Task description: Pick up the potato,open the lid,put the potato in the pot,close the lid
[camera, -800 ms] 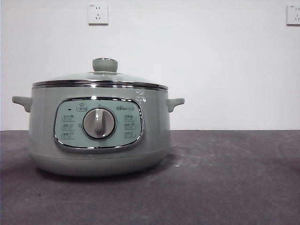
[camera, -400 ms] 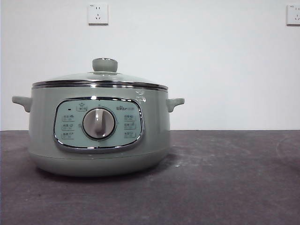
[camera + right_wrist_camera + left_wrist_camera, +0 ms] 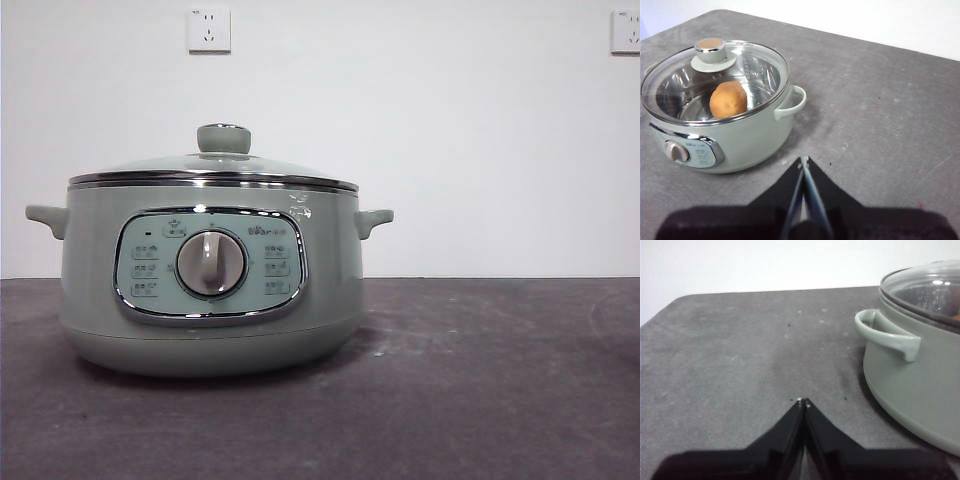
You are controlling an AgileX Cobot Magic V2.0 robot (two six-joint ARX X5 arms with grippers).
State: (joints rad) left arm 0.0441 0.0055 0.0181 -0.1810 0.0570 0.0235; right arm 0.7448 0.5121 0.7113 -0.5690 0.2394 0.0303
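- We see the pot (image 3: 210, 280) sitting on the dark gray table (image 3: 480, 380), toward one side in the front view, with a wide bare stretch of tabletop beside it.
- The lid (image 3: 715, 80) sits flat on the pot's rim, and its knob (image 3: 224, 138) stands straight up in the middle.
- Through the glass we see the potato (image 3: 728, 99) lying inside the pot, on the shiny metal bottom.
- Our left gripper (image 3: 803, 401) hangs over bare table just beside one pot handle (image 3: 887, 333), and its jaws are pressed together with nothing between them.
- Our right gripper (image 3: 804, 160) hangs near the other handle (image 3: 792, 102), apart from the pot, and its jaws are pressed together too.
- The table's rounded far corner and back edge meet a white wall (image 3: 450, 140).
- Two sockets (image 3: 209, 29) sit high on that wall.
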